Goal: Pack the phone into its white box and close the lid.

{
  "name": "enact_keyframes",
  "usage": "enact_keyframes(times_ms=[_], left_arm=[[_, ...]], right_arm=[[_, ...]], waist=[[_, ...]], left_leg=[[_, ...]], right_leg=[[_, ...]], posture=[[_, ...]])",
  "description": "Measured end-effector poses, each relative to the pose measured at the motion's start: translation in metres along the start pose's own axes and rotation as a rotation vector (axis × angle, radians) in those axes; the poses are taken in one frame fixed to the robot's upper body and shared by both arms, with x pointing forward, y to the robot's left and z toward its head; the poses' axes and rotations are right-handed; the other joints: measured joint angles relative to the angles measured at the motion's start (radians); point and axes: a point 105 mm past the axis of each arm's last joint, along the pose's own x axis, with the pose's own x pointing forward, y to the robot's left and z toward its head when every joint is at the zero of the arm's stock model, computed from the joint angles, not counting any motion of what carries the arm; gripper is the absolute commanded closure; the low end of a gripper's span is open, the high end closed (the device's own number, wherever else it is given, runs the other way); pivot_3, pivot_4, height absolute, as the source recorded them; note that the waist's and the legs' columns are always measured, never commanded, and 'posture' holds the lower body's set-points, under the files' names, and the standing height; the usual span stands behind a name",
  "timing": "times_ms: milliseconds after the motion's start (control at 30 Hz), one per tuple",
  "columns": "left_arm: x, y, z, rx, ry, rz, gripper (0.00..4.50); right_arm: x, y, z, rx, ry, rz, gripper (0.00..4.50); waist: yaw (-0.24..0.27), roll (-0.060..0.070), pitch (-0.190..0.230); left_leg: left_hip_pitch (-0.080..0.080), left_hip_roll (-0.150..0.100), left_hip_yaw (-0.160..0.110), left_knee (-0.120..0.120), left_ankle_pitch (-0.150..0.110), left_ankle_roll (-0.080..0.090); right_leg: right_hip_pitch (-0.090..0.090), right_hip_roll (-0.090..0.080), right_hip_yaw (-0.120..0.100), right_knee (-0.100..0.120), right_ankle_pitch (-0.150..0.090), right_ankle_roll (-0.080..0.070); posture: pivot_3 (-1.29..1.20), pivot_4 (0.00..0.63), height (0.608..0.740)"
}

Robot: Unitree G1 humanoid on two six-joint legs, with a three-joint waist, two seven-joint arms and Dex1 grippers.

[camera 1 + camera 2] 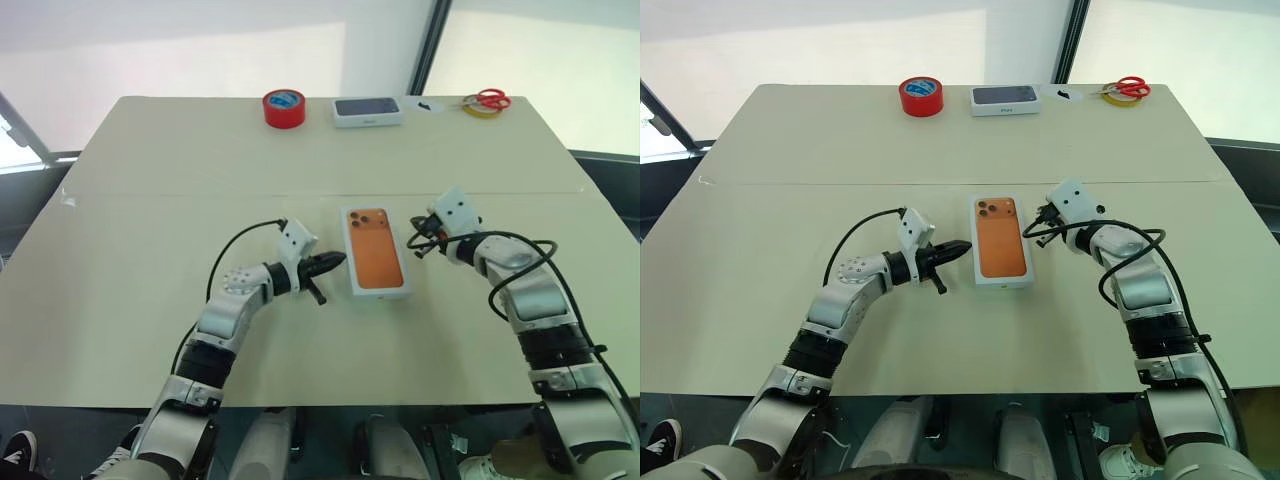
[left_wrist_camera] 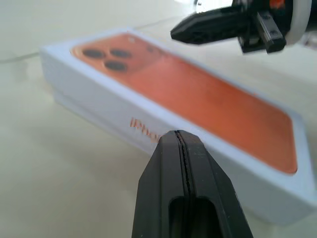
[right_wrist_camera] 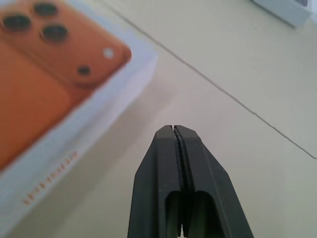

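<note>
**Lid on box, both hands shut and empty**

Lid (image 1: 377, 250) w/ the orange phone pic sits closed on the white box (image 2: 99, 106) at frame centre on the beige counter (image 1: 150, 200), long side running top to bottom, camera cluster of the pic at the top end. Box's lower white wall shows under the lid edge in left wrist view, w/ orange lettering on the lid's side. Phone itself can't be seen; can't tell from here if it's inside.

Left hand (image 1: 338, 260) just left of the box, centre frame, fingers pressed together, holding nothing, tip aimed at the box's left side, close but not touching. Right hand (image 1: 418, 232) just right of the box's upper end, fingers also pressed together, empty, close to the lid's edge w/ a small gap.

Top of frame, along the counter's far edge: red tape roll (image 1: 284, 108) left of centre, a 2nd white box w/ dark phone pic (image 1: 367, 110) at centre, red-handled scissors (image 1: 490, 98) on a yellow tape roll (image 1: 481, 109) to the upper right.
</note>
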Motion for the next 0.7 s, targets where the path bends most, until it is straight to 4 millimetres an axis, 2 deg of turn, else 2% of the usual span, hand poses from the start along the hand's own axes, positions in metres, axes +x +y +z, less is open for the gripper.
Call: enact_keyframes(times_ms=[100,167,233,333,500,533,600,633,700], left_arm=[[0.006,-0.001,0.023,0.026,-0.059,-0.013,4.50],[0.013,-0.005,0.027,0.055,-0.051,-0.037,4.50],[0.019,-0.009,0.015,0.075,0.007,-0.055,4.50],[0.022,-0.018,-0.014,0.107,0.124,-0.079,4.50],[0.021,-0.018,-0.019,0.123,0.156,-0.083,4.50],[0.020,-0.017,-0.020,0.113,0.159,-0.088,4.25],[0.016,-0.016,-0.019,0.089,0.157,-0.095,3.68],[0.015,-0.016,-0.019,0.082,0.152,-0.101,3.22],[0.009,-0.013,-0.018,0.065,0.137,-0.094,2.25]], right_arm=[[0.000,0.008,0.007,-0.013,-0.023,0.050,4.46],[0.002,0.018,0.001,-0.051,0.011,0.085,4.46],[0.002,0.031,-0.013,-0.070,0.063,0.131,4.46],[-0.003,0.035,-0.013,-0.112,0.065,0.152,4.46],[-0.009,0.040,-0.019,-0.185,0.100,0.181,4.46],[-0.009,0.040,-0.020,-0.188,0.100,0.181,4.49],[-0.010,0.041,-0.019,-0.152,0.095,0.194,3.94],[-0.010,0.041,-0.018,-0.113,0.087,0.202,3.60],[-0.012,0.044,-0.015,-0.040,0.061,0.242,2.61]], waist=[[-0.001,0.000,0.000],[0.000,0.000,0.000],[0.000,0.000,0.000],[-0.001,0.000,0.000],[-0.001,0.000,-0.002],[-0.001,0.000,-0.002],[-0.001,0.000,-0.002],[-0.001,0.000,-0.002],[-0.003,0.000,-0.002]], left_leg=[[0.000,0.000,0.000,0.000,0.000,0.000],[0.001,0.000,0.000,0.000,0.001,-0.001],[0.001,0.000,0.000,0.000,0.001,-0.001],[0.001,0.000,0.000,0.000,0.001,-0.001],[0.008,0.001,0.000,-0.001,-0.002,0.002],[0.009,0.001,0.000,-0.001,-0.003,0.002],[0.011,0.001,0.000,-0.002,-0.003,0.001],[0.011,0.001,0.000,-0.002,-0.003,0.001],[0.011,0.001,0.000,-0.002,-0.003,0.002]], right_leg=[[0.001,0.000,0.000,0.000,0.000,0.000],[0.001,0.000,0.000,0.000,0.000,0.000],[0.001,0.000,0.000,0.000,0.000,0.000],[0.001,0.001,0.000,0.000,0.000,0.000],[0.003,0.001,0.000,-0.001,0.000,0.000],[0.005,0.000,0.000,-0.001,0.000,0.000],[0.006,0.000,0.000,-0.002,0.000,0.000],[0.006,0.000,0.000,-0.002,0.000,0.000],[0.006,0.000,0.000,-0.002,0.000,0.000]], posture=[[0.00,0.150,0.738],[0.00,0.150,0.738],[0.00,0.150,0.738],[0.00,0.150,0.738],[0.00,0.150,0.738],[0.00,0.150,0.738],[0.00,0.150,0.738],[0.00,0.150,0.738],[0.00,0.150,0.738]])
